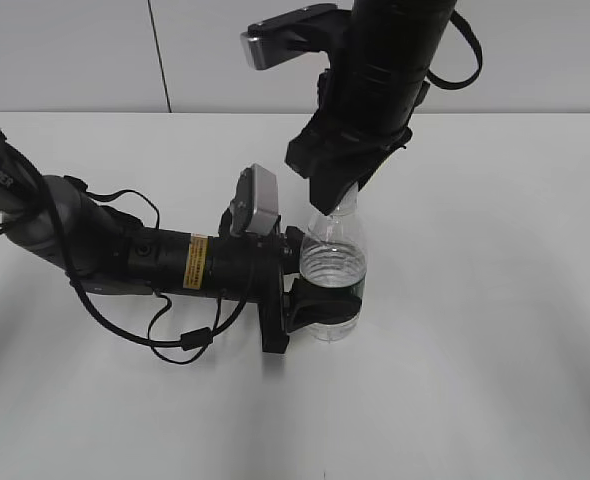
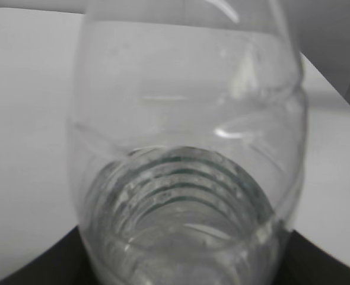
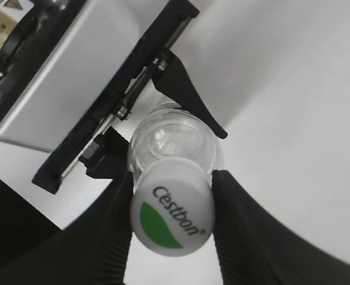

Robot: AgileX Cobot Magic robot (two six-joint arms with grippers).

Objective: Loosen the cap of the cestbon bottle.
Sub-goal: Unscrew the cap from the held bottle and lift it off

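Observation:
The clear cestbon bottle (image 1: 335,262) stands upright on the white table. My left gripper (image 1: 320,310) reaches in from the left and is shut on its lower body. The left wrist view is filled with the bottle's ribbed clear body (image 2: 187,178). My right gripper (image 1: 333,205) comes down from above onto the bottle's top. In the right wrist view its two black fingers (image 3: 170,205) are shut on the sides of the white cap (image 3: 172,209), which bears a green leaf mark and "Cestbon" lettering. In the exterior view the cap is hidden by the right gripper.
The white table (image 1: 495,360) runs out on all sides of the bottle. The left arm's cables (image 1: 180,335) loop on the table at the left. A pale wall (image 1: 75,50) stands behind the table.

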